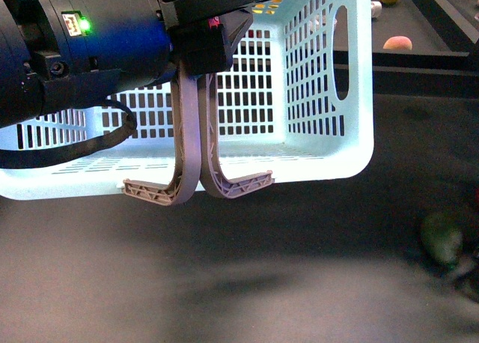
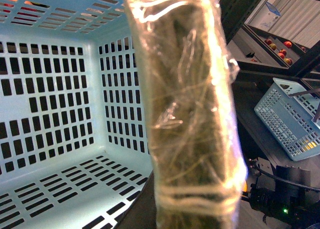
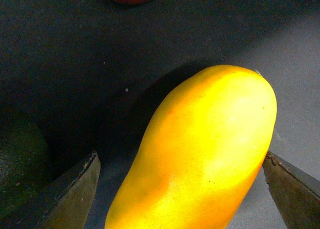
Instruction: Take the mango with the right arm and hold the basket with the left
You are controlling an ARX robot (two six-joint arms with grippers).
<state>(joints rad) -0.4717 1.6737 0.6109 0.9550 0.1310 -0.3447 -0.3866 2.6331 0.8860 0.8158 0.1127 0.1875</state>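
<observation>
Left grip: the left gripper (image 1: 203, 47) is closed on the side wall of the light-turquoise slotted plastic basket (image 1: 358, 152); its two grey-brown curved fingers are visible down to the tips.
Blocked: part of the basket's interior is covered by a clear-taped finger (image 2: 190, 119) in the left wrist view.
Cut off: the basket's 9 o'clock end is hidden behind the bulky black left arm (image 1: 97, 51).
Blurred: a green shape (image 1: 441, 237) at 4 o'clock from the basket is smeared.
Mango: the glossy yellow-orange oval mango (image 3: 200, 149) is found on a dark surface (image 3: 75, 49) between the fingers of the right gripper (image 3: 180, 189), one end cropped.
Right grip: spread wide; one fingertip (image 3: 292, 189) is met by the skin, the other (image 3: 70, 189) stands apart.
Room: a dark green oval fruit (image 3: 20, 159) is seen just beside the free fingertip.
</observation>
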